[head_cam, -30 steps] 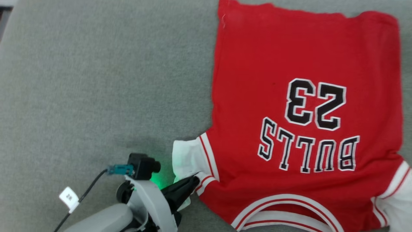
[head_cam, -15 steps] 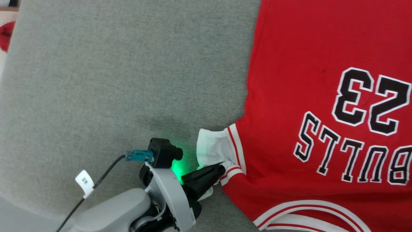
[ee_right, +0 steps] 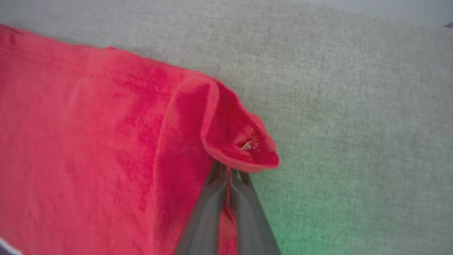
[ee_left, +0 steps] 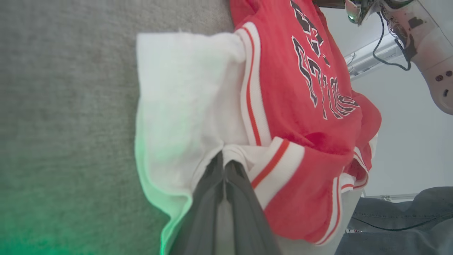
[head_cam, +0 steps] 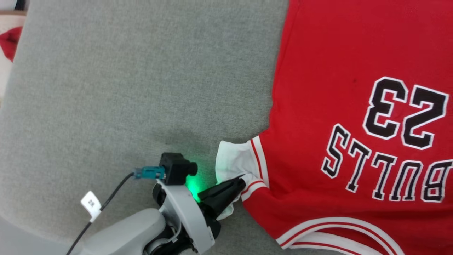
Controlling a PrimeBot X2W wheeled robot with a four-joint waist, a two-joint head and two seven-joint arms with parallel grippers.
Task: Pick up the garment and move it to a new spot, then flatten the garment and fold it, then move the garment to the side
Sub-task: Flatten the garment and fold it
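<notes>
Garment (head_cam: 336,88) on grey woven surface (head_cam: 124,88), pale floor (head_cam: 14,244) beyond its corner

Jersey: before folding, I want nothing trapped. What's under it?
Grey cloth surface shows right up to the left edge of the jersey. Anything beneath its red body is covered; I cannot tell.

Garment (head_cam: 318,71) beyond the right edge.

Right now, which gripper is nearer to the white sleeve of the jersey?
Left. The left gripper is shut on the white sleeve beside its striped trim. The right gripper pinches a plain red edge of the garment, far across the lettering.
</notes>
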